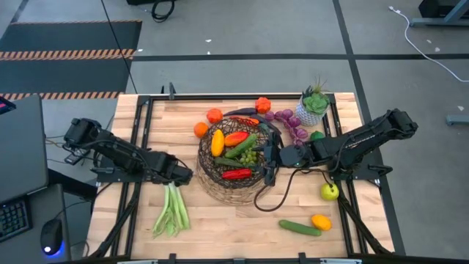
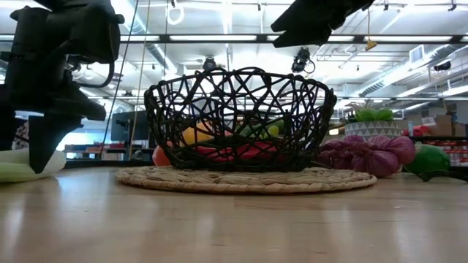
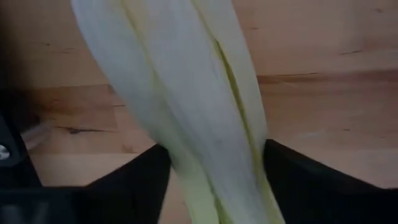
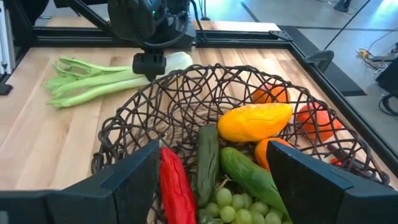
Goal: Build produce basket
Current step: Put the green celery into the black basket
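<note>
The green leek (image 1: pixel 171 209) lies flat on the table, left of the basket (image 1: pixel 212 180). Its pale end (image 4: pixel 180 60) points toward the back of the table. My left gripper (image 1: pixel 178 176) stands over that end, pointing down, shut on the stalk (image 3: pixel 186 93). My right gripper (image 1: pixel 267 167) hangs open above the basket's right side (image 4: pixel 311 106) with nothing between its fingers. Inside the basket lie a yellow-orange pepper (image 4: pixel 255 121), a red pepper (image 4: pixel 177 186), two cucumbers (image 4: pixel 245 174) and green grapes (image 4: pixel 233 205). My left gripper pinches the leek's pale stalk (image 3: pixel 180 168) between its two fingers (image 3: pixel 137 180), near the white end. The fingers come from above, pointing down, and lie across the leek. The leek rests on the table along its whole length.
Two oranges (image 1: pixel 213 115), a red pepper (image 1: pixel 262 104), purple onions (image 1: pixel 289 121) and a potted plant (image 1: pixel 314 106) sit behind the basket. A yellow-green apple (image 1: pixel 330 192), a cucumber (image 1: pixel 299 227) and an orange pepper (image 1: pixel 321 221) lie near right. A black cable (image 1: pixel 275 198) loops beside the basket.
</note>
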### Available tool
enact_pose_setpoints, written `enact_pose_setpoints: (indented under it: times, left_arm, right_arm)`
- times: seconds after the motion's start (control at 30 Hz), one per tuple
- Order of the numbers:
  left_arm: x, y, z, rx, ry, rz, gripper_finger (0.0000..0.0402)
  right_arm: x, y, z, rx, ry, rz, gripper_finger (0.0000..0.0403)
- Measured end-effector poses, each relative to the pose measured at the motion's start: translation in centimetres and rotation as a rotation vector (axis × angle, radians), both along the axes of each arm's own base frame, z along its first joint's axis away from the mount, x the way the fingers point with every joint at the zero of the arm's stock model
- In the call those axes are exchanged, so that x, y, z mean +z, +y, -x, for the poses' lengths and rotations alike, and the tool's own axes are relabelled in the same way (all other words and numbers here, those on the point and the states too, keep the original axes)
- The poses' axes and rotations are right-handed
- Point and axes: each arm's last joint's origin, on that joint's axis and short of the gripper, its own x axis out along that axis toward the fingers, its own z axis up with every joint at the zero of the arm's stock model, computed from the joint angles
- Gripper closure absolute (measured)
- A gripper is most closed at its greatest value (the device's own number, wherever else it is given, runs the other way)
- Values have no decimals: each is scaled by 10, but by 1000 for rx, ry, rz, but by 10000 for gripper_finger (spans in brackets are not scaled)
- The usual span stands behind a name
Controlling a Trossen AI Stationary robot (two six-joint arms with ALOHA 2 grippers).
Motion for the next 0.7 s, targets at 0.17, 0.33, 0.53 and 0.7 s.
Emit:
enact_pose_setpoints:
  times: [0.17, 0.33, 0.53, 0.7]
  left_arm:
    - [1, 4, 0, -44, 6, 14, 254]
    - [13, 11, -1, -115, -7, -13, 332]
    - [53, 17, -6, -178, -72, -70, 369]
    - [92, 21, -6, -210, -95, -90, 365]
  right_arm:
    - [0, 4, 1, 5, -3, -18, 105]
    - [0, 12, 3, 24, -2, -35, 105]
    - [-3, 20, 8, 7, 16, -29, 105]
    - [-4, 25, 11, -13, 25, -23, 105]
